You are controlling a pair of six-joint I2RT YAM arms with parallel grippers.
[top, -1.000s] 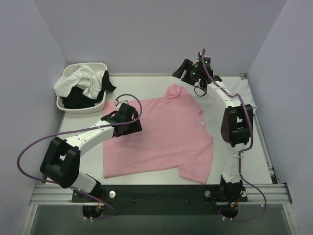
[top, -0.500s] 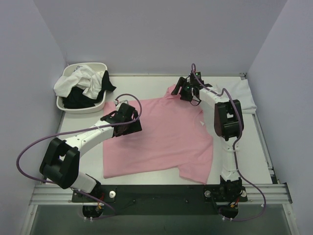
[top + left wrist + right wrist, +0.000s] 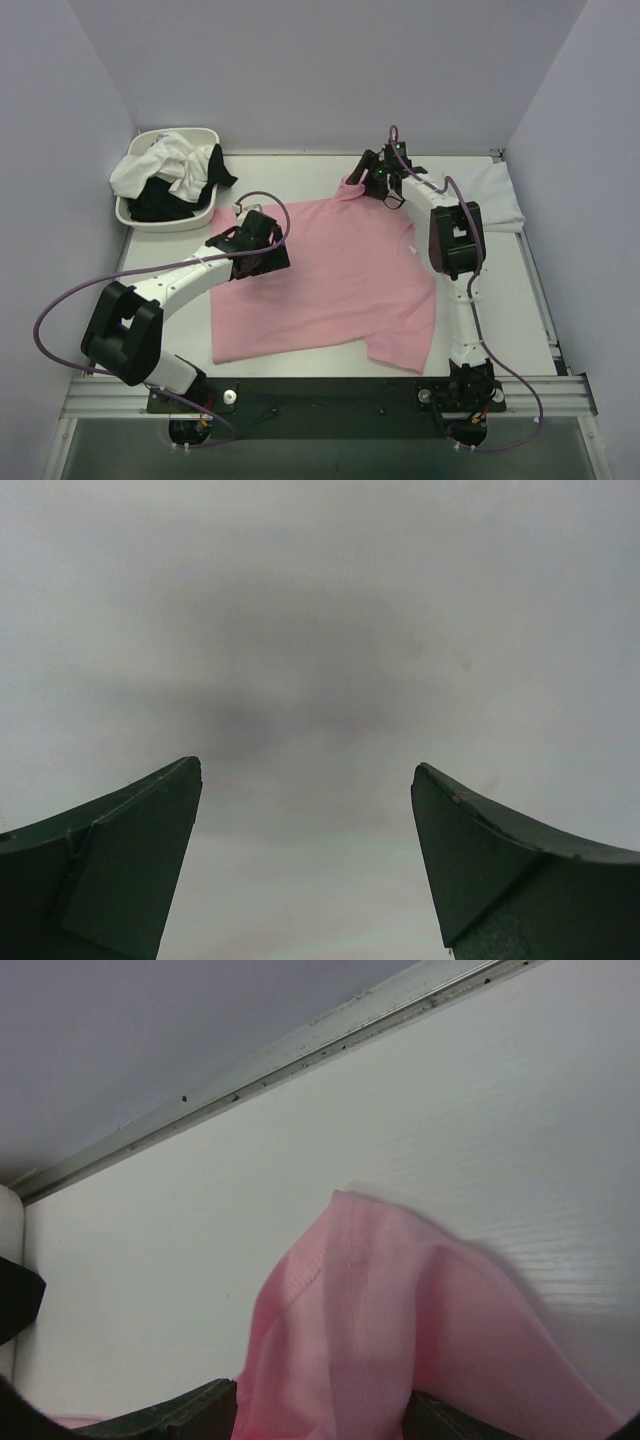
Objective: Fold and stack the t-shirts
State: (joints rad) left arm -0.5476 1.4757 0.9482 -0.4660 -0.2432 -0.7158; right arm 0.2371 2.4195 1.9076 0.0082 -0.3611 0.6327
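Observation:
A light pink t-shirt [image 3: 330, 285] lies spread flat in the middle of the table. My right gripper [image 3: 373, 183] is at its far sleeve. In the right wrist view [image 3: 320, 1405] the pink sleeve [image 3: 370, 1310] fills the gap between the fingers and rises in a bunched peak, but the gripper is not shut on it. My left gripper [image 3: 262, 250] sits low at the shirt's far-left edge. In the left wrist view [image 3: 307, 775] it is open and empty, with only greyish-looking shirt cloth below the fingers. White [image 3: 160, 165] and black [image 3: 165, 205] shirts lie heaped in the basin.
The white oval basin [image 3: 135, 217] stands at the far left corner. A flat white cloth [image 3: 500, 200] lies at the far right edge, beside the right arm. The back wall's metal rail [image 3: 300, 1045] runs just beyond the pink sleeve.
My right gripper has come down and to the left from above the table's back edge onto the pink shirt's far sleeve. The left arm has not moved.

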